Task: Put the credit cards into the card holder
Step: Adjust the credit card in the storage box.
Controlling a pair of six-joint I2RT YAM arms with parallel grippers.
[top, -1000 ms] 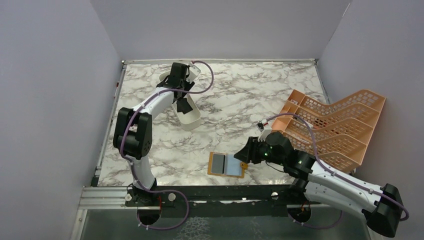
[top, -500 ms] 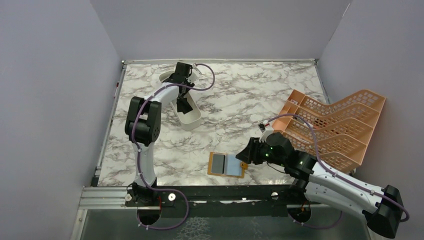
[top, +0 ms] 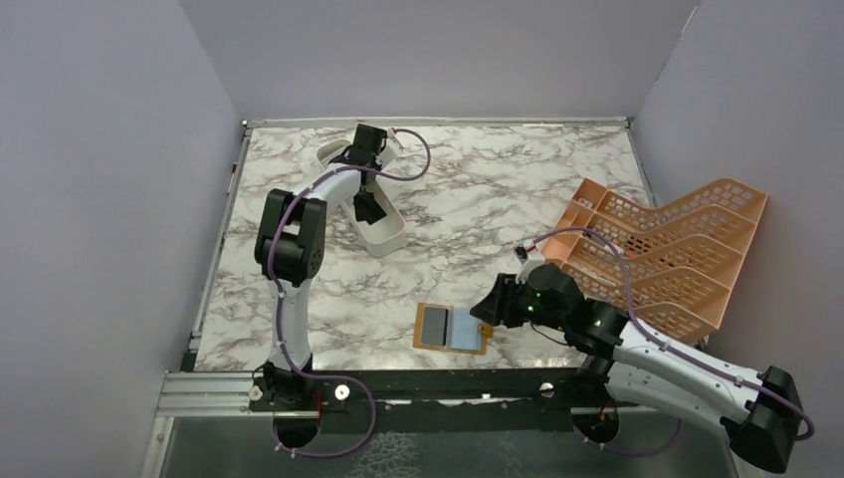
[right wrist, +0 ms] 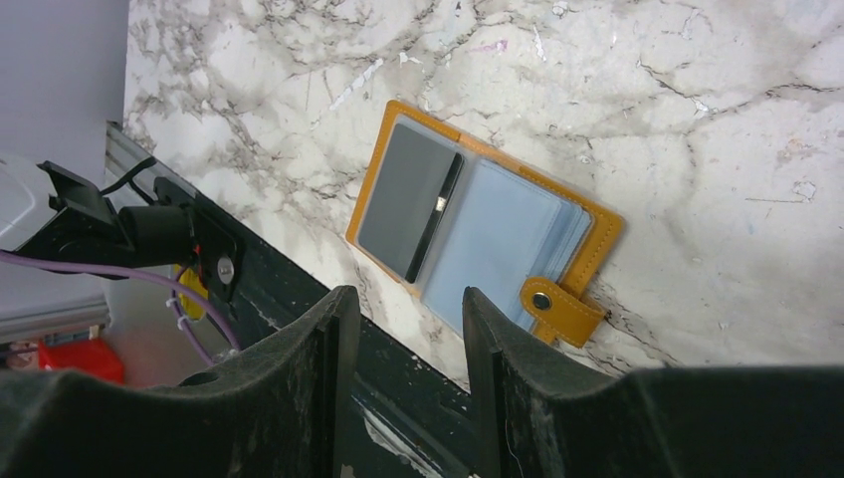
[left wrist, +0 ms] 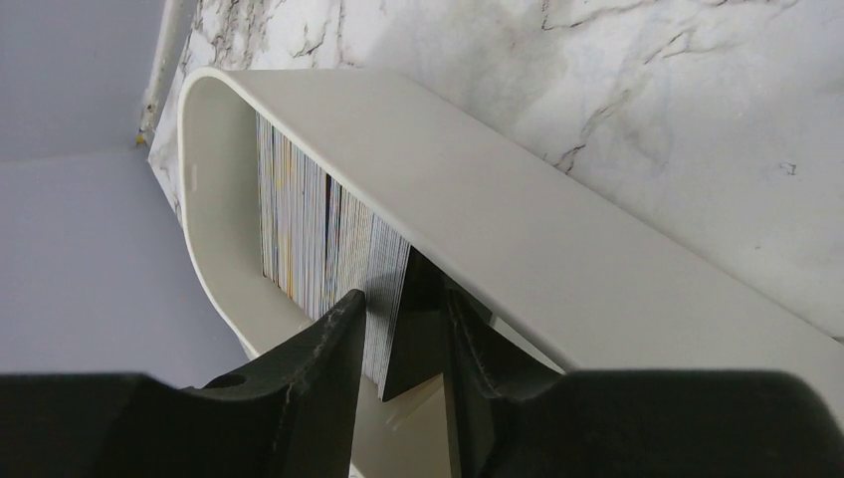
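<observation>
My overhead camera sits high behind the arm bases (top: 289,383), looking down across the whole marble table (top: 498,199). The left wrist camera peers close along the white oval tray (left wrist: 498,229); the right wrist camera looks down from nearby at the open card holder (right wrist: 483,234), which overhead also shows.

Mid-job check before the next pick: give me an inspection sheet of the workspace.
Surface: marble-patterned table.
Job's things: card holder open flat at near edge, one dark card in it; credit cards stacked on edge in white tray.
Clutter: orange lattice rack, right side.
Grippers: left gripper in tray, fingers astride end cards, grip unclear; right gripper open, empty, by the holder.
Cables: purple cables along both arms.
Surroundings: plain walls on three sides.
</observation>
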